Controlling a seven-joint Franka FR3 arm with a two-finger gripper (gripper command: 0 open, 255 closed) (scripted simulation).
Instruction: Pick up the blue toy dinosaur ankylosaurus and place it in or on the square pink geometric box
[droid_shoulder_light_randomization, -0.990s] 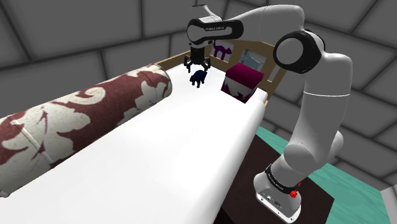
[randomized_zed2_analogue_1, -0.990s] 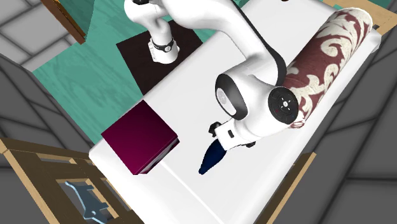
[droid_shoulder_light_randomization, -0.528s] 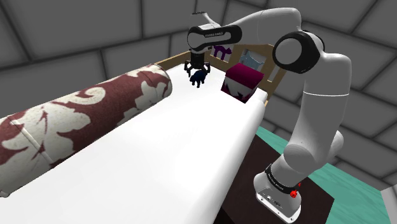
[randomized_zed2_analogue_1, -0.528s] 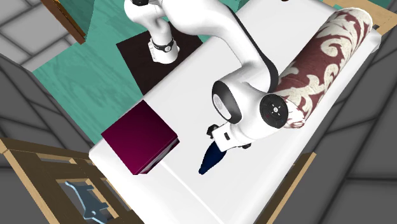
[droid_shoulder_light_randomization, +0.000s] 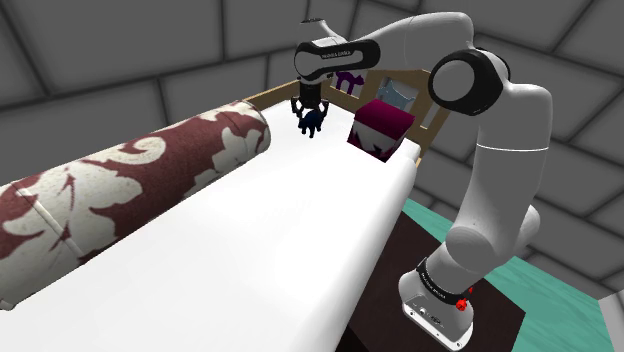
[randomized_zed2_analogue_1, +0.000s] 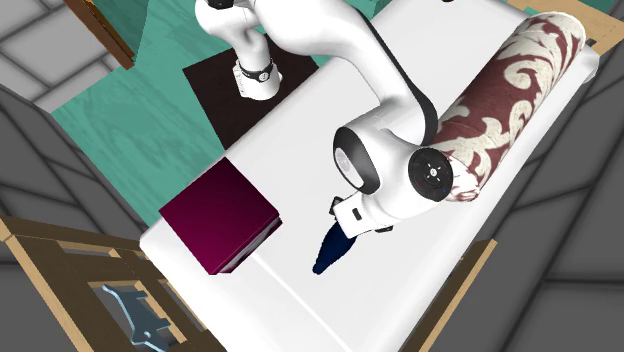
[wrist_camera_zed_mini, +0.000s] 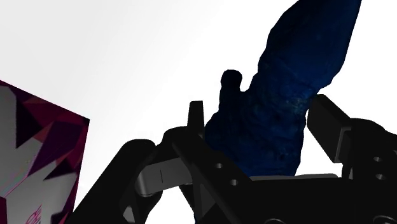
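Shoulder view: a white robot arm reaches over a white bed (droid_shoulder_light_randomization: 250, 250). Its black end effector (droid_shoulder_light_randomization: 311, 112) is lowered around a dark blue toy dinosaur (droid_shoulder_light_randomization: 313, 123) near the wooden bed frame (droid_shoulder_light_randomization: 262, 95), and a dark pink box (droid_shoulder_light_randomization: 380, 128) sits close by toward the view's right. Second exterior view: the dinosaur's tail (randomized_zed2_analogue_1: 333, 250) pokes out beneath the arm, bare mattress separates it from the box (randomized_zed2_analogue_1: 215, 215), and a patterned bolster (randomized_zed2_analogue_1: 510, 80) lies well apart. Wrist view: both fingers (wrist_camera_zed_mini: 196, 118) press the dinosaur's flanks and seem to clasp it. The tapered body could slip or twist when lifted, and it could catch the box's edge if carried low.

Pincer (wrist_camera_zed_mini: 259, 111) — clasping blue dinosaur (wrist_camera_zed_mini: 304, 54), pink box (wrist_camera_zed_mini: 35, 149) nearby
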